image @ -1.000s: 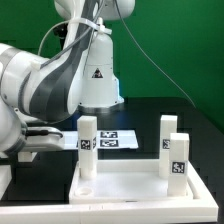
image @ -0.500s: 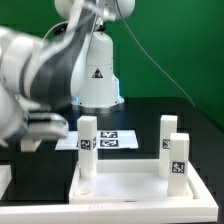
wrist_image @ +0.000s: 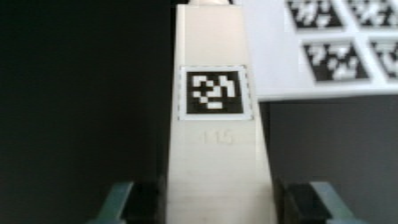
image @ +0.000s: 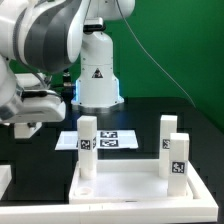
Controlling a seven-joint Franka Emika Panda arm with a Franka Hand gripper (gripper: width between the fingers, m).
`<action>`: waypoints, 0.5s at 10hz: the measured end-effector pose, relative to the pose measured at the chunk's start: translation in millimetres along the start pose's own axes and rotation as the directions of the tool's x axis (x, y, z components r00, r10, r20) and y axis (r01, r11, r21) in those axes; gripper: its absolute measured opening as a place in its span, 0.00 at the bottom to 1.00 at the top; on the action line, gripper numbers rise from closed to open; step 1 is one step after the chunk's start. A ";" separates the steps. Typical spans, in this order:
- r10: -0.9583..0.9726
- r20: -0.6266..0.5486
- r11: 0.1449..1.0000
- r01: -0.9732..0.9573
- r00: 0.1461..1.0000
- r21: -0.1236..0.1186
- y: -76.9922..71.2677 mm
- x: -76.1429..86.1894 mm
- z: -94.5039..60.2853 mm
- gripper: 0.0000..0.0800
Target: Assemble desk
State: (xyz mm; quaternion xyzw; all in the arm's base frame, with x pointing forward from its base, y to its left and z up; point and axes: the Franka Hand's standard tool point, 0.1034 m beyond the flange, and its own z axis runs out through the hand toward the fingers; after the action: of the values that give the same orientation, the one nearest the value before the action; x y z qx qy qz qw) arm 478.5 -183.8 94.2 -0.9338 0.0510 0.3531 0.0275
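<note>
In the wrist view a white square leg post point(wrist_image: 219, 140) with a black-and-white tag runs between my fingers, one finger point(wrist_image: 121, 203) on each side of it. My gripper point(wrist_image: 219, 208) is shut on this post. In the exterior view my gripper point(image: 27, 128) hangs above the table at the far left; the held post shows as a white block just below it. The white desk top panel point(image: 130, 182) lies at the front. Three leg posts stand upright on it: one toward the left point(image: 88, 145) and two toward the right point(image: 168, 138) point(image: 178, 160).
The marker board point(image: 112, 141) lies flat behind the desk panel, and it also shows in the wrist view point(wrist_image: 338, 50). The robot's white base point(image: 97, 75) stands at the back centre. The table is black, with a green wall behind.
The arm has risen and swung back toward the exterior view's upper left, and the gripper is higher above the table. The panel and its three posts have not moved.
</note>
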 end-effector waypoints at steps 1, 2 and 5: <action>-0.008 -0.121 1.000 0.005 0.993 -0.025 -16.7 4.3 -22.8 0.36; -0.022 -0.176 1.000 0.018 0.984 -0.020 -26.5 -3.1 -48.0 0.36; -0.041 -0.445 0.998 0.019 0.895 -0.054 -24.7 0.4 -113.0 0.36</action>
State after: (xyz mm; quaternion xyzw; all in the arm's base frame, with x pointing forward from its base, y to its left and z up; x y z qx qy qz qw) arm 555.9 -169.2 179.0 -0.9909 0.0329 0.1306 -0.0021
